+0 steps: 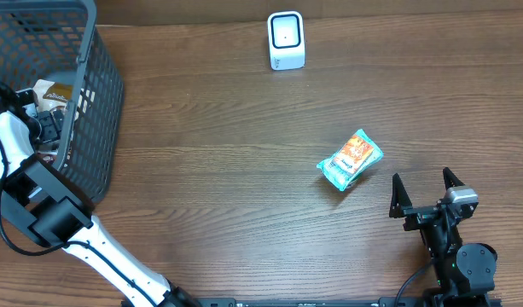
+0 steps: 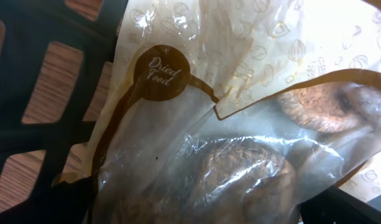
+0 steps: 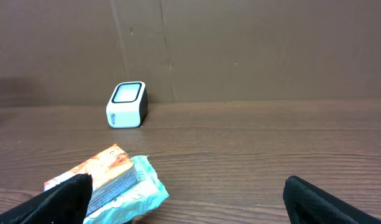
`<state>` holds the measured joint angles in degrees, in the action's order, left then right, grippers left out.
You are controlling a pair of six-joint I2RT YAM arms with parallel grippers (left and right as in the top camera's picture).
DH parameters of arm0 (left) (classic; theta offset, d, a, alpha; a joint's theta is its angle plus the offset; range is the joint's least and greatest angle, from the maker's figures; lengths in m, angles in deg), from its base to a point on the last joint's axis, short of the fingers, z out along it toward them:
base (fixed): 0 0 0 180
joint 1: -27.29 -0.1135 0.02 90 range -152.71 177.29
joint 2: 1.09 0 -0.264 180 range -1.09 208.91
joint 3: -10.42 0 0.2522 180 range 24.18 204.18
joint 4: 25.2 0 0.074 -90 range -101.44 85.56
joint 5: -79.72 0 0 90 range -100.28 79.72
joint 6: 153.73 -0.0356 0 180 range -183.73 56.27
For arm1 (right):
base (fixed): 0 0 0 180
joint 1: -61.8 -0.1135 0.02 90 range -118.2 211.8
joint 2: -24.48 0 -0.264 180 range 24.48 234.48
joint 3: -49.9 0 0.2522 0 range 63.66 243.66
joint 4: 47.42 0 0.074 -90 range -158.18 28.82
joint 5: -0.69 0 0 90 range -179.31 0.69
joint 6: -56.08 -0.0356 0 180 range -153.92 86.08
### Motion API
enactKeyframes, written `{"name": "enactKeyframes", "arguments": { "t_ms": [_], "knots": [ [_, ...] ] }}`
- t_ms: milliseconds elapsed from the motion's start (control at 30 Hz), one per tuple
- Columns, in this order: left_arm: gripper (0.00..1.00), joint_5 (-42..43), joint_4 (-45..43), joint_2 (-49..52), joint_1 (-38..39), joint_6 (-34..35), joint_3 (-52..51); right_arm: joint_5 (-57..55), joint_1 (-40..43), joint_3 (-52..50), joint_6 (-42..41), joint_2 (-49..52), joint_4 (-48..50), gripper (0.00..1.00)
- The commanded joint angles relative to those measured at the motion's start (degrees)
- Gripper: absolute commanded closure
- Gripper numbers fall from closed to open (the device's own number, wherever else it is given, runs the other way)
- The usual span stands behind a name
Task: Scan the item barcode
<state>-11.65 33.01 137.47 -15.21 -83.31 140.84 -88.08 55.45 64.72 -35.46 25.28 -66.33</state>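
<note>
left gripper (image 1: 48, 119), jaws wide, hangs inside the dark grey mesh basket (image 1: 99, 85) over the clear-and-tan dried food bag (image 2: 227, 124). best to pinch a flat fold (not the slippery bulge). right gripper (image 1: 425, 194) stands wide near the teal-and-orange snack packet (image 1: 351, 159).

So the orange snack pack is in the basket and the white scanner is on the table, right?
No. The snack pack lies on the table, outside the basket, as the overhead view shows. The white scanner is on the table.

A basket (image 1: 99, 94) stands at the table's (image 1: 218, 170) left edge, a bag (image 2: 240, 93) inside; the scanner (image 1: 286, 40) sits at the far edge, a packet (image 1: 351, 159) right of centre.
</note>
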Motion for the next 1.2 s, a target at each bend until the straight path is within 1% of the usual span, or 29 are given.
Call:
{"name": "enactKeyframes", "arguments": {
  "t_ms": [0,100,167,333,433,533,567,633,667,700,767,900,933,967,1000,1033,1067,1100,1133,1167],
  "knots": [
    [0.14,-6.43,4.33,13.2,-3.34,-0.55,-6.95,-0.04,0.37,-0.59,0.09,-0.61,0.33,0.0],
    [0.29,-3.17,5.81,13.31,-2.43,-0.52,-7.76,-0.04,0.37,-0.59,0.09,-0.61,0.33,0.0],
    [0.33,-0.85,7.08,13.29,-1.53,-0.26,-7.76,-0.04,0.37,-0.59,0.09,-0.61,0.33,0.0],
    [0.26,-0.07,9.03,13.27,2.8,2.03,-7.76,-0.04,0.37,-0.59,0.09,-0.61,0.33,0.0],
    [0.26,0.0,9.09,13.25,6.05,2.47,-7.56,-0.04,0.37,-0.59,0.09,-0.61,0.33,0.0],
    [0.29,1.05,9.29,13.25,9.35,2.45,-6.84,-0.04,0.37,-0.59,0.09,-0.61,0.33,0.0],
    [0.28,1.27,9.27,13.25,10.34,2.47,-6.58,-0.04,0.37,-0.59,0.09,-0.61,0.33,0.0],
    [0.21,1.2,8.96,13.25,12.07,2.51,-6.51,-0.04,0.37,-0.59,0.09,-0.61,0.33,0.0],
    [0.21,1.2,8.9,13.25,12.66,2.51,-6.51,-0.04,0.37,-0.59,0.09,-0.61,0.33,0.0],
    [0.22,1.2,8.9,13.25,13.05,2.51,-6.51,-0.04,0.37,-0.59,0.09,-0.61,0.33,0.0],
    [0.28,1.2,8.83,13.25,13.53,2.49,-6.51,-0.04,0.37,-0.59,0.09,-0.61,0.33,0.0],
    [0.28,1.25,8.48,13.25,13.2,2.49,-6.51,-0.04,0.37,-0.59,0.09,-0.61,0.33,0.0],
    [0.31,1.31,8.48,13.25,12.9,2.47,-6.51,-0.04,0.37,-0.59,0.09,-0.61,0.33,0.0],
    [0.39,1.51,8.48,13.25,12.72,2.45,-6.51,-0.04,0.37,-0.59,0.09,-0.61,0.33,0.0],
    [0.54,1.9,8.46,13.25,12.55,2.45,-6.51,-0.04,0.37,-0.59,0.09,-0.61,0.33,0.0],
    [0.65,2.58,8.44,13.25,12.39,2.45,-6.51,-0.04,0.37,-0.59,0.09,-0.61,0.33,0.0],
    [0.66,2.99,8.41,13.25,12.31,2.45,-6.45,-0.04,0.37,-0.59,0.09,-0.61,0.33,0.0],
    [0.63,3.63,8.57,13.16,12.24,2.49,-6.01,-0.04,0.37,-0.59,0.09,-0.61,0.33,0.0],
    [0.47,4.59,8.96,13.14,12.2,3.06,-5.22,-0.04,0.37,-0.59,0.09,-0.61,0.33,0.0],
    [0.35,5.79,9.79,13.14,12.15,4.26,-3.76,-0.04,0.37,-0.59,0.09,-0.61,0.33,0.0]
  ]
}}
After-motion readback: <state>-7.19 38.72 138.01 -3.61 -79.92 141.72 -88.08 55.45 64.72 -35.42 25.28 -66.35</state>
